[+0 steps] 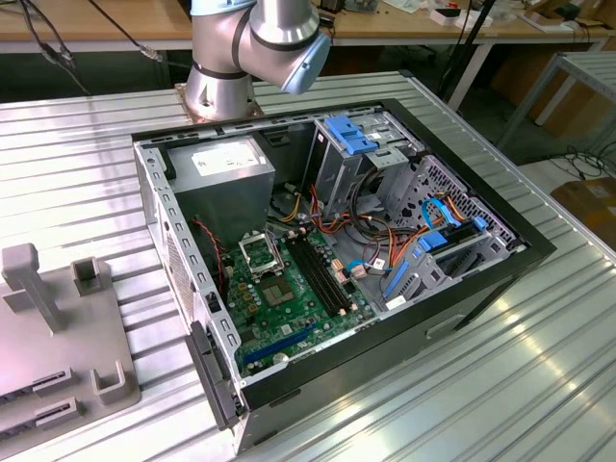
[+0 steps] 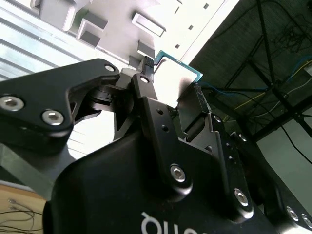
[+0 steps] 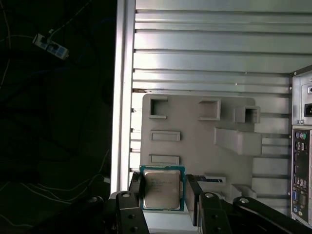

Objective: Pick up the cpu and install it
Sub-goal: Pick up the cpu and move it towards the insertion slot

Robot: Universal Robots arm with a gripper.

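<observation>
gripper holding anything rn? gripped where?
Yes. The gripper holds the cpu, pinched by two opposite side edges between its fingers, silvery face left uncovered. The grey fixture plate is behind it in the first wrist view.

The cpu [image 3: 162,188] is a small, thin, flat square chip with a silvery-grey metal face and a greenish rim around it. It is clamped by two opposite edges between the fingers of the claw [image 3: 164,195], with its face turned squarely toward the first wrist view's camera. In the second wrist view the cpu [image 2: 178,73] appears at a slant, its face glaring white and its teal edge showing along the far sides.
</observation>
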